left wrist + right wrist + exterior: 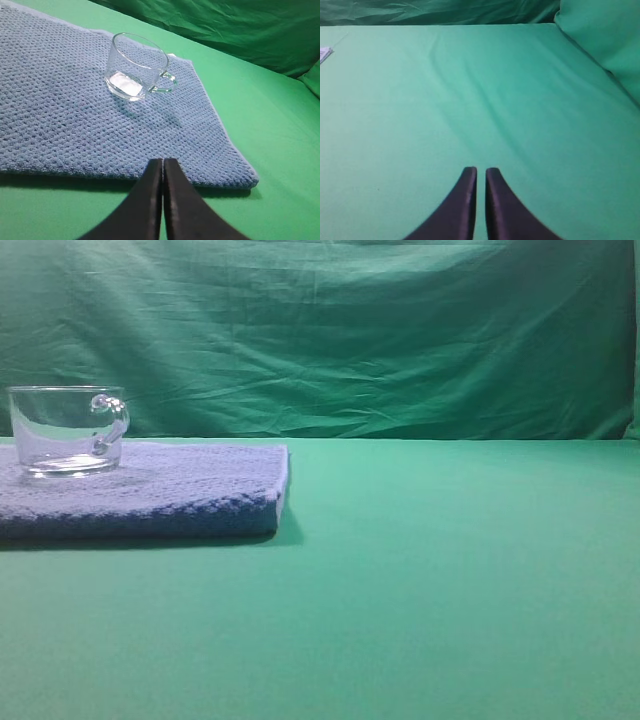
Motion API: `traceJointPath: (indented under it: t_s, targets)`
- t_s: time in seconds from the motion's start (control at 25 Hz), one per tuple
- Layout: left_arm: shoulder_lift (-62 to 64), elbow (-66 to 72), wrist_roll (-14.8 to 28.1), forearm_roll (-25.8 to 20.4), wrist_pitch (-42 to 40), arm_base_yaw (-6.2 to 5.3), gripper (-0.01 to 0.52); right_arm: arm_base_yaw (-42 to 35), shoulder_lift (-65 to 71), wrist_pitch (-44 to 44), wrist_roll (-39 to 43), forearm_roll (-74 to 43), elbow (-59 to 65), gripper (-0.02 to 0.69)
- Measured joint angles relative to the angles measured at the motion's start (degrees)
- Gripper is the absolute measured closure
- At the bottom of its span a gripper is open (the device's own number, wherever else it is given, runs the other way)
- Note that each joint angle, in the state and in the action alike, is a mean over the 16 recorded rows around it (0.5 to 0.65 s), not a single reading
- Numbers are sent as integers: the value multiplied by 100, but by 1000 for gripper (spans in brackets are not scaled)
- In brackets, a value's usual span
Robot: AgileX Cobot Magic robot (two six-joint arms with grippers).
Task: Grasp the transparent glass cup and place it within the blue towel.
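The transparent glass cup (68, 430) stands upright on the blue towel (190, 490) at the far left, its handle to the right. In the left wrist view the cup (136, 66) sits near the towel's far right corner, and the towel (60, 110) fills most of the view. My left gripper (163, 161) is shut and empty, hanging over the towel's near edge, well short of the cup. My right gripper (481, 171) is shut with a thin gap, empty, over bare green cloth. Neither gripper shows in the exterior view.
Green cloth covers the table (450, 580) and hangs as a backdrop (350, 330). The towel's corner shows at the far left in the right wrist view. A raised green fold (605, 45) sits at the right.
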Motion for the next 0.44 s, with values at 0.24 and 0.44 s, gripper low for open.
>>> traceJointPath:
  t_s: [0.24, 0.44]
  targets:
    - [0, 0, 0, 0, 0, 0, 514, 0, 0, 0, 0, 0, 0, 604]
    - [0, 0, 0, 0, 0, 0, 514, 0, 0, 0, 0, 0, 0, 604]
